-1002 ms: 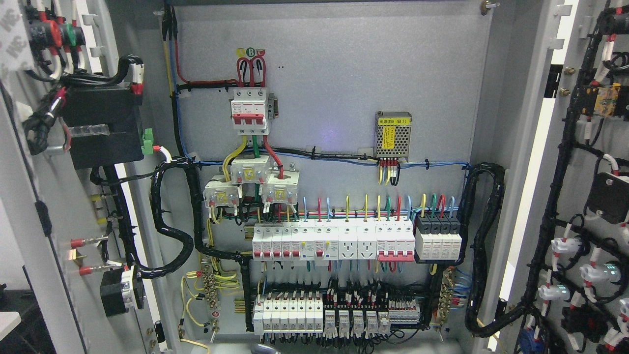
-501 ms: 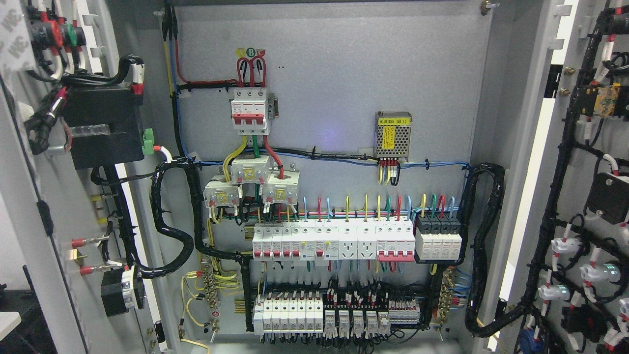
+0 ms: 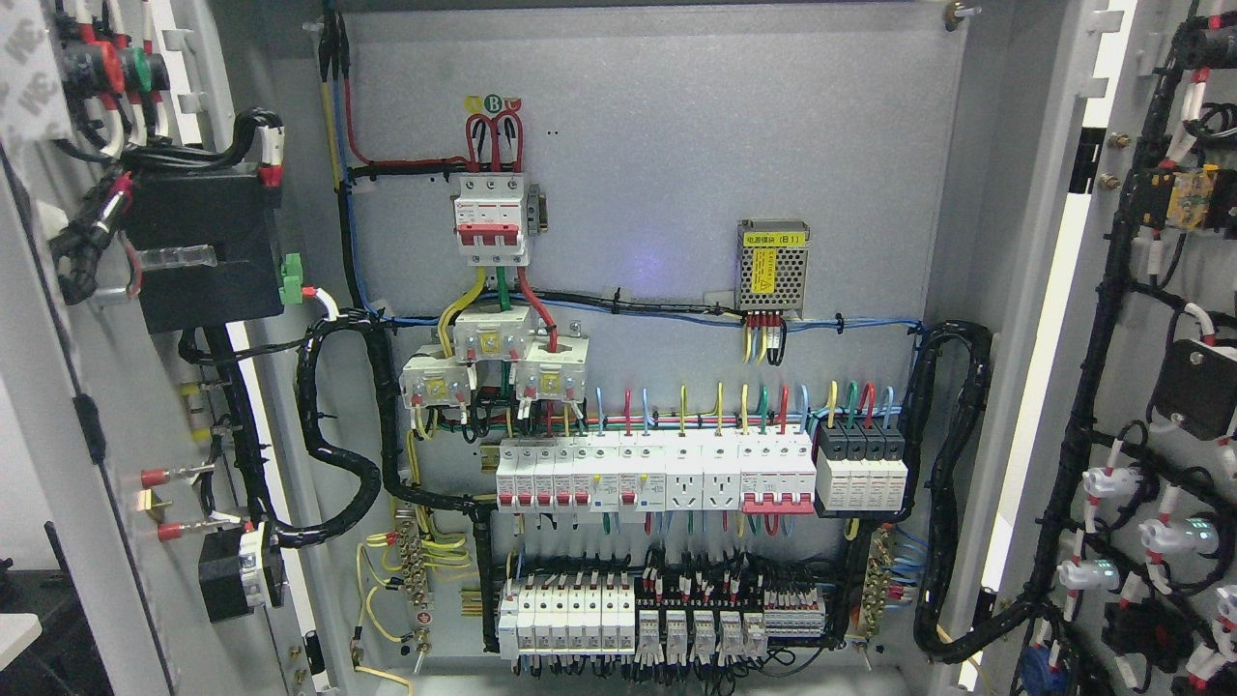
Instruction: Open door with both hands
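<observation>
An electrical cabinet fills the head view with both doors swung open. The left door (image 3: 58,406) stands at the left edge, its inner face carrying a black box, buttons and wiring. The right door (image 3: 1150,387) stands at the right edge with black cable looms and white lamp holders. Between them the grey back panel (image 3: 676,164) holds a red-and-white main breaker (image 3: 493,217), rows of breakers (image 3: 657,474) and a small power supply (image 3: 773,266). Neither of my hands nor arms shows in this frame.
Thick black cable bundles loop at the left (image 3: 338,454) and right (image 3: 952,483) sides of the panel. Terminal blocks and relays (image 3: 667,619) line the bottom. A dark surface shows outside the cabinet at the lower left (image 3: 29,619).
A grey rounded object at the bottom edge, left of the middle, one second ago is gone from view. The left door has shifted very slightly. The cabinet is otherwise unchanged.
</observation>
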You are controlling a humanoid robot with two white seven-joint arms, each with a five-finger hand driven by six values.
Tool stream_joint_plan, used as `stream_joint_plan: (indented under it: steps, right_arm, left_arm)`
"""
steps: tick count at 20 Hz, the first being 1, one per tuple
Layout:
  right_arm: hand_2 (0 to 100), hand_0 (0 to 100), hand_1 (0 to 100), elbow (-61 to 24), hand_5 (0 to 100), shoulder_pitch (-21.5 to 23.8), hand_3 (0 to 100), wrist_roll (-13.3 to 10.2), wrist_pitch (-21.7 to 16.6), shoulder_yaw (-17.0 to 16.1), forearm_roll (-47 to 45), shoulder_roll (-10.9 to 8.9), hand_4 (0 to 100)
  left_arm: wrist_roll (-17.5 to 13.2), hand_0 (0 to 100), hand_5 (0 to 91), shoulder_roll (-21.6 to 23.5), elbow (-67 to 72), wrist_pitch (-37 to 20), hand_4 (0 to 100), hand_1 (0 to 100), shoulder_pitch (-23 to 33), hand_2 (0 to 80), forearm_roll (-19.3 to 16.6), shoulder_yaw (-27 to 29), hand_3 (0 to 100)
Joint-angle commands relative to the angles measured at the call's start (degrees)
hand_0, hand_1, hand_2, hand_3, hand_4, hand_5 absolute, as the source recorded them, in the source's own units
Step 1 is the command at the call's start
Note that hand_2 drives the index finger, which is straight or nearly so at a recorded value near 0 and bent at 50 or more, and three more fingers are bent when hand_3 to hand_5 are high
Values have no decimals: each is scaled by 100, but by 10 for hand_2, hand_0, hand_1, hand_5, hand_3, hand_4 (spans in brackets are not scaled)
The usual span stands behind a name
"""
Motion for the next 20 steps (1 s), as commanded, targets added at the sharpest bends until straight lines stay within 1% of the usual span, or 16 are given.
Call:
stream_joint_plan:
  steps: [1, 3, 4, 6, 7, 9, 11, 15, 17, 20]
  right_arm:
    - [0, 0, 0, -490, 0, 733, 0, 2, -557, -839, 6, -260, 0]
    - [0, 0, 0, -605, 0, 1031, 0, 10, -786, -1023, 14, -260, 0]
    - [0, 0, 0, -631, 0, 1172, 0, 10, -900, -1068, 23, -268, 0]
    - [0, 0, 0, -693, 0, 1401, 0, 10, -1190, -1086, 23, -338, 0]
    - [0, 0, 0, -702, 0, 1480, 0, 10, -1322, -1086, 23, -382, 0]
    - [0, 0, 0, -710, 0, 1507, 0, 10, -1428, -1147, 23, -400, 0]
    - [0, 0, 0, -737, 0, 1516, 0, 10, -1533, -1296, 23, -400, 0]
    - [0, 0, 0, -816, 0, 1507, 0, 10, -1744, -1638, 23, -409, 0]
    - [0, 0, 0, -1008, 0, 1525, 0, 10, -1754, -1875, 23, -409, 0]
    - [0, 0, 0, -1377, 0, 1551, 0, 10, -1754, -1938, 23, -383, 0]
  left_arm:
    - [51, 0, 0, 814, -1428, -522, 31, 0, 218, 0, 276, -137, 0]
    - [95, 0, 0, 858, -1534, -637, 31, 0, 218, 0, 319, -14, 0]
    - [95, 0, 0, 893, -1630, -646, 31, 0, 218, 0, 415, 30, 0]
    - [95, 0, 0, 963, -1788, -655, 31, 0, 200, 0, 661, 57, 0]
    - [95, 0, 0, 998, -1885, -655, 31, 0, 200, 0, 723, 118, 0]
    - [95, 0, 0, 1007, -2026, -655, 31, 0, 174, 0, 776, 215, 0]
    - [103, 0, 0, 1008, -2114, -681, 31, 0, 147, 0, 812, 303, 0]
    - [156, 0, 0, 990, -2237, -1137, 32, 0, 33, 0, 812, 417, 0]
    - [218, 0, 0, 955, -2272, -1348, 32, 0, -54, 0, 812, 426, 0]
    - [235, 0, 0, 920, -2369, -1420, 31, 0, -283, 0, 821, 435, 0]
